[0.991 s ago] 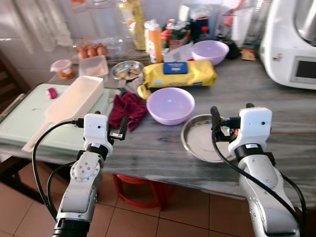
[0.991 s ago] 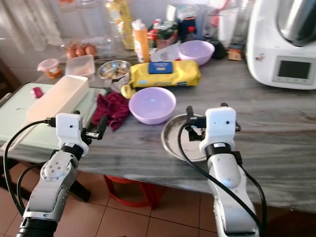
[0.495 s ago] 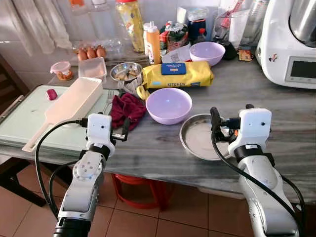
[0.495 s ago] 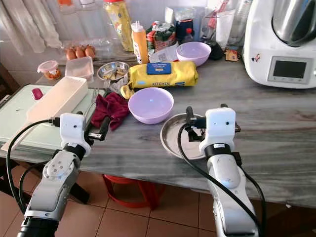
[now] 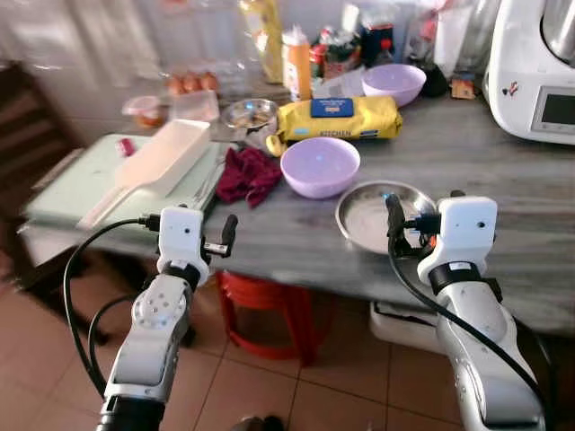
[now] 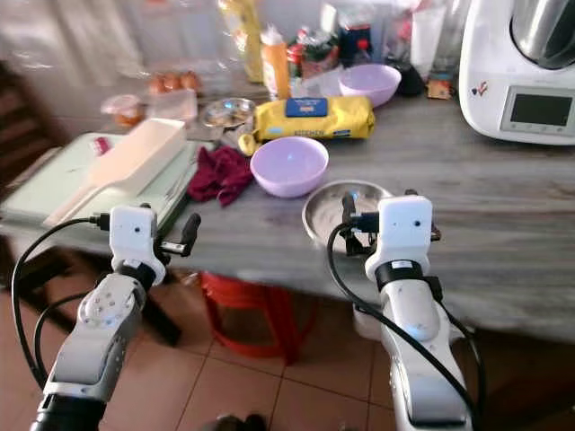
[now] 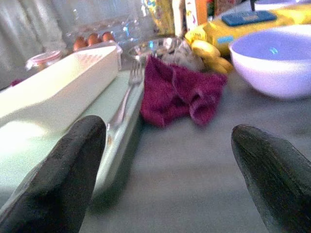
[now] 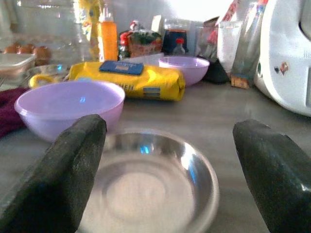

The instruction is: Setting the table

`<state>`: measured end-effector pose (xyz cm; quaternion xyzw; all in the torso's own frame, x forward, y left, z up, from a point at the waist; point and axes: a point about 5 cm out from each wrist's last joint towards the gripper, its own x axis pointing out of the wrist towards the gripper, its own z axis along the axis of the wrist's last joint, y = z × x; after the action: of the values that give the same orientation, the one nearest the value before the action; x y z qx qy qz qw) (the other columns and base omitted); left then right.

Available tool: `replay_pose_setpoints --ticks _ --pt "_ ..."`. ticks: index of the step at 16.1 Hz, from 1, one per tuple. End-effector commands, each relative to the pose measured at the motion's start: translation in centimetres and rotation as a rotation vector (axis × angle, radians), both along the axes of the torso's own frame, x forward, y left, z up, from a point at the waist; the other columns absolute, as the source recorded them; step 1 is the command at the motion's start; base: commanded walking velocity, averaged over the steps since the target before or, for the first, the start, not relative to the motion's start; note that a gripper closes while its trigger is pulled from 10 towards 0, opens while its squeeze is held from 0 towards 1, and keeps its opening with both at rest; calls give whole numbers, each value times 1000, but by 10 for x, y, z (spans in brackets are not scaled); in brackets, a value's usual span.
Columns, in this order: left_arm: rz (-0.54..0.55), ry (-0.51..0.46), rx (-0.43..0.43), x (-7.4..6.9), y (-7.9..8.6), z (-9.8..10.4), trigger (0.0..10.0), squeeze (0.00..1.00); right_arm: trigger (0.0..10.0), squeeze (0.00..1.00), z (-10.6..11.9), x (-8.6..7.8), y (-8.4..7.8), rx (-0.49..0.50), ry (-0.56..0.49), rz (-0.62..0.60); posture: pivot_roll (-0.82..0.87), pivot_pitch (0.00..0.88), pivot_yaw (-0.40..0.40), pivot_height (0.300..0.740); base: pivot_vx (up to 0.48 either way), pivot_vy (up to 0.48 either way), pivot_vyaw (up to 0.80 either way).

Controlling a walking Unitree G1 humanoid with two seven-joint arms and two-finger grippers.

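Your right gripper (image 8: 165, 170) is spread wide, facing the steel plate (image 5: 375, 215) at the table's (image 5: 503, 171) front edge. Your left gripper (image 7: 170, 174) is also spread, empty, facing the red cloth (image 7: 180, 92).

1. A yellow packet (image 5: 337, 118) lies behind the near bowl.
2. A maroon cloth (image 5: 248, 173) is crumpled beside the green board (image 5: 81, 184).
3. A white appliance (image 5: 539, 67) stands at the table's right end.
4. A red stool (image 5: 269, 305) sits under the table.
5. Eggs (image 5: 190, 83) sit at the back.
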<state>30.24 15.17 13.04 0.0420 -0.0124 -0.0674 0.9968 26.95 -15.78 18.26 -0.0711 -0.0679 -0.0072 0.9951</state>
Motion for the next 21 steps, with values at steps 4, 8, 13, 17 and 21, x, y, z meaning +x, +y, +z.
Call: replay_pose_setpoints --ticks 4,8,13,17,21 --pt "-9 -2 19 0 2 1 10000 0 10000 0 1 1 0 5 -3 5 -144 68 113 740 -287 0 0" --pt "-12 3 25 -2 2 0 10000 0 10000 0 1 2 0 5 -3 7 -145 70 109 740 -290 0 0" --pt "-16 5 25 -3 1 -1 10000 0 10000 0 0 2 1 7 1 12 -142 73 106 740 -289 0 0" --pt "-15 9 29 -3 1 -2 10000 0 10000 0 0 3 2 7 4 16 -144 75 107 740 -290 0 0" --pt "-20 11 27 -3 0 -2 10000 0 10000 0 0 3 2 6 5 13 -147 75 108 740 -287 0 0"
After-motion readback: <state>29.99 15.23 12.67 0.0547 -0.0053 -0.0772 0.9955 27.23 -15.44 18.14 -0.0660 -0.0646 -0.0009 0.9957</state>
